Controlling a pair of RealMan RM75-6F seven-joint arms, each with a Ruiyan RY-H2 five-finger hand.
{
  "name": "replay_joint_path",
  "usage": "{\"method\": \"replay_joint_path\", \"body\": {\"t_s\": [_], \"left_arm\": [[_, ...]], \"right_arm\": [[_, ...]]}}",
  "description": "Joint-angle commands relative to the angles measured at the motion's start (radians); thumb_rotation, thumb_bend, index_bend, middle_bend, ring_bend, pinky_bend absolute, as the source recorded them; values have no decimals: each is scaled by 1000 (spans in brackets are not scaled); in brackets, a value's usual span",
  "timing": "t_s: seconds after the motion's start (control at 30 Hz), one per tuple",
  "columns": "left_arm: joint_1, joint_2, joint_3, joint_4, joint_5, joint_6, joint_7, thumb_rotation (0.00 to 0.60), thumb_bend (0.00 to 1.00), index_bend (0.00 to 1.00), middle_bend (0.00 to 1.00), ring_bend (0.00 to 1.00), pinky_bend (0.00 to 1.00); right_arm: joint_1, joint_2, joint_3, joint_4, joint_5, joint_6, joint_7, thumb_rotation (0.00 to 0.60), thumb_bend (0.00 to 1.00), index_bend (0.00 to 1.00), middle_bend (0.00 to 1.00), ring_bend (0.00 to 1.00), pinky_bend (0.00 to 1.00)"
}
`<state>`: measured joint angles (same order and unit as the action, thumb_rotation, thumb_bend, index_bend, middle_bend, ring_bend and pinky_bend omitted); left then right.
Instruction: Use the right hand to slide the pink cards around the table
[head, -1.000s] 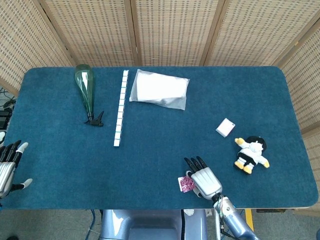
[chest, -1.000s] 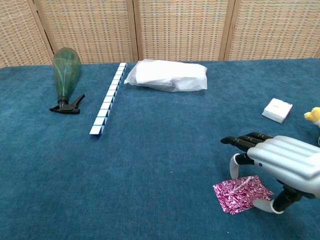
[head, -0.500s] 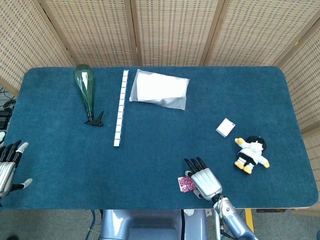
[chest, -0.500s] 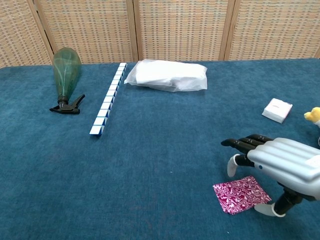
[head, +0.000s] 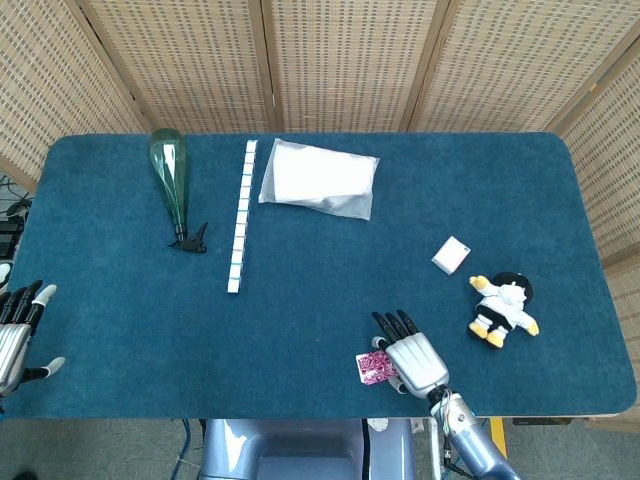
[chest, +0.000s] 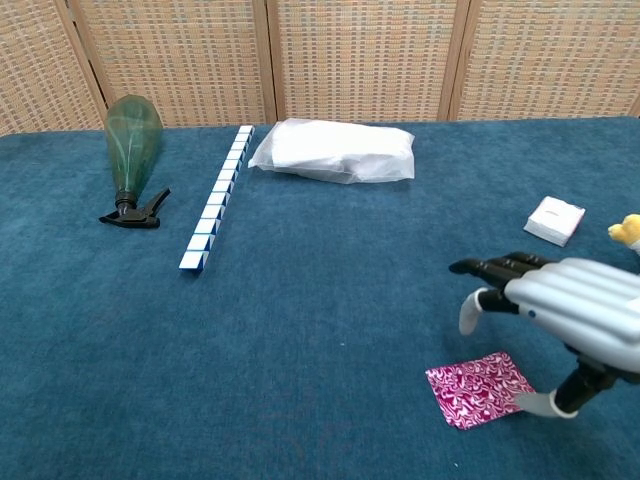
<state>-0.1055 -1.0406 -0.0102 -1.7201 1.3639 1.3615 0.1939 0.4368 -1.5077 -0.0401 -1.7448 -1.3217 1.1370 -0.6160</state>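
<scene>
The pink patterned cards (head: 371, 368) (chest: 478, 388) lie flat on the blue table near its front edge. My right hand (head: 410, 355) (chest: 570, 315) hovers just right of and above them, fingers stretched out and apart, holding nothing. In the chest view its thumb tip sits close to the cards' right corner; I cannot tell whether it touches. My left hand (head: 15, 335) hovers over the table's far left edge with fingers spread and empty, and only the head view shows it.
A green spray bottle (head: 172, 180) (chest: 130, 140) lies at the back left beside a strip of white-blue blocks (head: 240, 215) (chest: 217, 200). Behind sits a white plastic bag (head: 320, 178) (chest: 335, 150). A small white box (head: 451, 255) (chest: 555, 220) and a plush toy (head: 505, 308) (chest: 628, 232) lie right.
My right hand has risen and drifted slightly right, uncovering more of the pink cards. The cards stay where they were. The left hand has not moved.
</scene>
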Motion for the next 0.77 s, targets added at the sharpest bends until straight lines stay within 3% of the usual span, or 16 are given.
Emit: {"method": "replay_joint_path", "body": {"t_s": [0.03,0.2,0.37,0.47,0.6,0.77], "left_arm": [[0,0,0,0,0,0,-1,600,8,0,0,0,0],[0,1,0,1,1,-1,-5,600,8,0,0,0,0],[0,0,0,0,2,0,-3,600,7,0,0,0,0],[0,-1,-1,0,1,1,-4,600,8,0,0,0,0],[0,-1,-1,2,1,2,-6,600,8,0,0,0,0],[5,-5,-1,5,3,11,-5,600,8,0,0,0,0]], "right_arm": [[-11,55,12,-39,-39,36,56,600,260,287,0,0,19],[-56,169,16,-33,-169,156,233,600,260,287,0,0,19],[-136,241,4,72,-279,329,456,600,254,279,0,0,19],[-194,252,1,140,-292,424,561,600,162,213,0,0,19],[-243,239,3,201,-299,498,609,600,51,121,0,0,19],[-327,222,-11,254,-323,608,645,600,10,62,0,0,19]]}}
